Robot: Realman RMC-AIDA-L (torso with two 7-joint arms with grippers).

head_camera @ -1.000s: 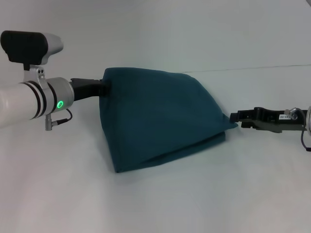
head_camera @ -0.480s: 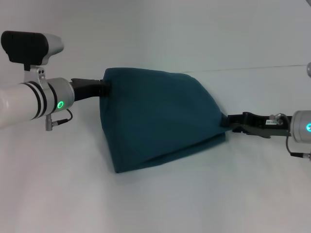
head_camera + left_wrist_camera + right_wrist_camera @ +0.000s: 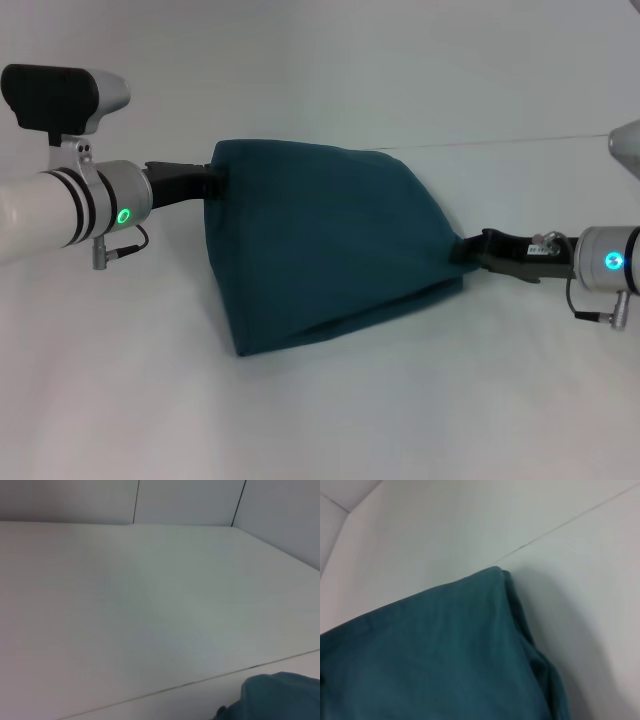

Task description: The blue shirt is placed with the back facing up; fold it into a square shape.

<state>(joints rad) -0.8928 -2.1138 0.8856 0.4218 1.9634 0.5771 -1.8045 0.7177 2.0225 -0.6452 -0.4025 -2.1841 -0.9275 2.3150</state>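
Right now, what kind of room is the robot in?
Probably a lab or test room, not a home: a plain white table, bare pale wall panels, and just one blue shirt held by the left hand, with the right hand still closing on it.

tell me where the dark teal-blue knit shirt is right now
In the head view the dark teal-blue knit shirt sits mid-table, bunched between the left gripper at its far left corner and the right gripper at its right corner.
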